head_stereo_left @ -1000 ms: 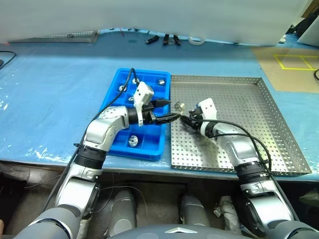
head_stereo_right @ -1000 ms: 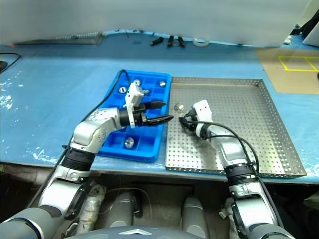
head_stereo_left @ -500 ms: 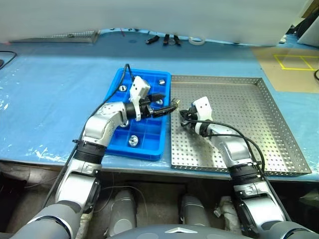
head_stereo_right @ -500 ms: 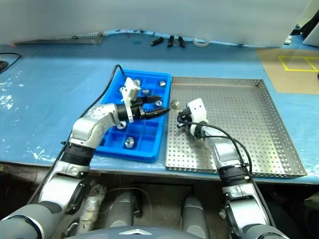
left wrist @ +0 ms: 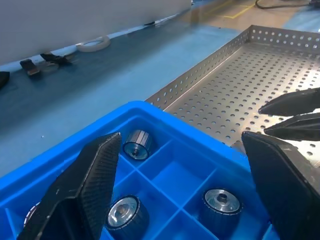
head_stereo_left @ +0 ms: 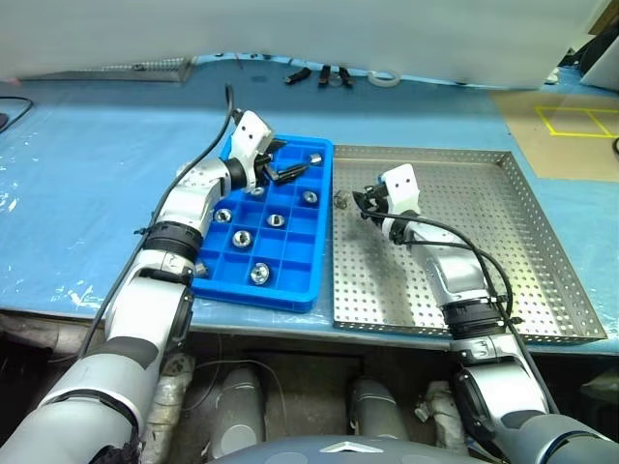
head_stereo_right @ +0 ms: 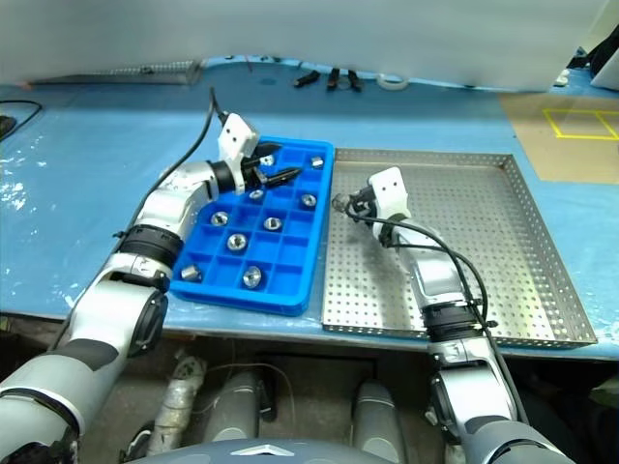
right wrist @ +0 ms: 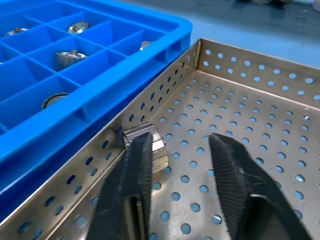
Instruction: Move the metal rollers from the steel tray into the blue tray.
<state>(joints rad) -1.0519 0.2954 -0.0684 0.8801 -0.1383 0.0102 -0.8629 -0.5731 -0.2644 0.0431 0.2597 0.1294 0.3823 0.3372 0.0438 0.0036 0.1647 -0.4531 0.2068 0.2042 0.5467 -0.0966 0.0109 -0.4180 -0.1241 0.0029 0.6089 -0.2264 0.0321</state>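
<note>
Where blue sheeting [head_stereo_left: 87, 184] covers the table, tools [head_stereo_left: 319, 75] lie.

One metal roller [right wrist: 145, 145] sits partly behind the right gripper's [right wrist: 182, 165] finger. Rollers in the blue tray [right wrist: 115, 65] beyond it — walls hide their lower halves.

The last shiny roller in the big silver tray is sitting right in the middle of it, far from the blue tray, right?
Not quite. The last roller is in the steel tray, but it sits against the rim next to the blue tray, not in the middle. The right wrist view shows it, with the right gripper open just beside it.
</note>
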